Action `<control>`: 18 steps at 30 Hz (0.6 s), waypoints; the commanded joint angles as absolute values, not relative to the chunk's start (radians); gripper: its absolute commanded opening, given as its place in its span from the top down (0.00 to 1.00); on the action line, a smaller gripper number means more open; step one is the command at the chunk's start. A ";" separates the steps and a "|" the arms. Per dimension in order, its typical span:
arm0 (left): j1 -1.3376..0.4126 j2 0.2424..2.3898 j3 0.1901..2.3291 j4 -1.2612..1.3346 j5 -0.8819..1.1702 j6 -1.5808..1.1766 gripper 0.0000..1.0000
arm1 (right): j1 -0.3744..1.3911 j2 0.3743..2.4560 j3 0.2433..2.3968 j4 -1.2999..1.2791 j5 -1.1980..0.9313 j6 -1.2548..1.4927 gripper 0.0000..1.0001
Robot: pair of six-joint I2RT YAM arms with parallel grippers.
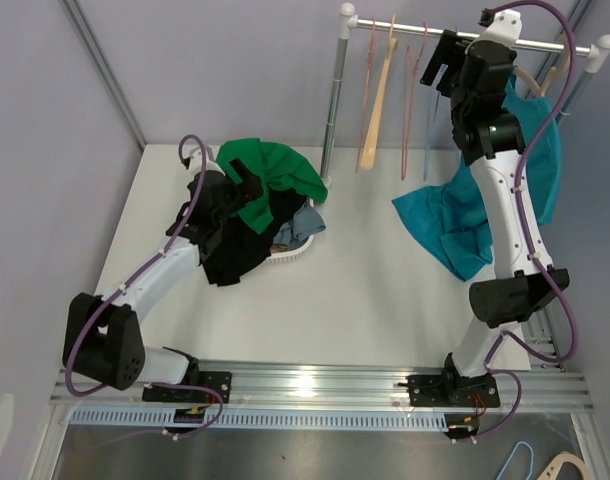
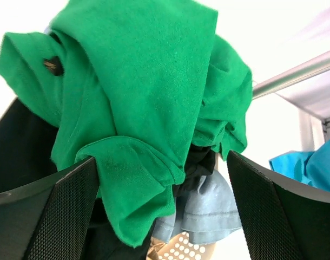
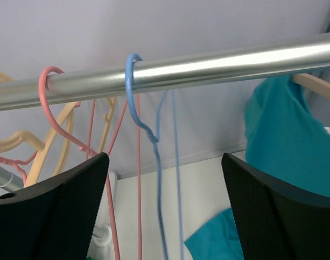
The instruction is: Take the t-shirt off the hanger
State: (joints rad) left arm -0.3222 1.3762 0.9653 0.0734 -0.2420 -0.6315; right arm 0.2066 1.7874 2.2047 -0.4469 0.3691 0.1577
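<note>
Left tool (image 2: 160,158) spread around the green t-shirt (image 2: 149,97) at ten o'clock; right tool (image 3: 164,157) spread at the blue hanger (image 3: 127,86) at one o'clock.

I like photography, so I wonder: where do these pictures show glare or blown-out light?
Top external view: a white glare spot on the aluminium rail at the near edge. Left wrist view: the background behind the green garment is washed out to white. Right wrist view: a bright streak runs along the metal rod.
</note>
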 commanded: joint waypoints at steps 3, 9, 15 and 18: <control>-0.319 1.267 0.913 0.127 -0.298 -0.634 0.01 | 0.209 1.642 2.189 -0.538 0.484 0.149 0.07; -0.345 1.192 0.887 0.140 -0.281 -0.623 0.00 | 0.193 1.537 2.128 -0.590 0.526 0.127 0.04; -0.362 1.227 0.974 0.068 -0.291 -0.539 0.01 | 0.106 1.479 2.131 -0.683 0.512 0.140 0.04; -0.360 1.328 1.068 0.008 -0.255 -0.512 0.01 | 0.055 1.447 2.114 -0.706 0.512 0.141 0.01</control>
State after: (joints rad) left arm -0.3561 1.2633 0.9817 0.0486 -0.2768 -0.5659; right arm 0.0910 1.4822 2.1239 -0.6571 0.4992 0.1455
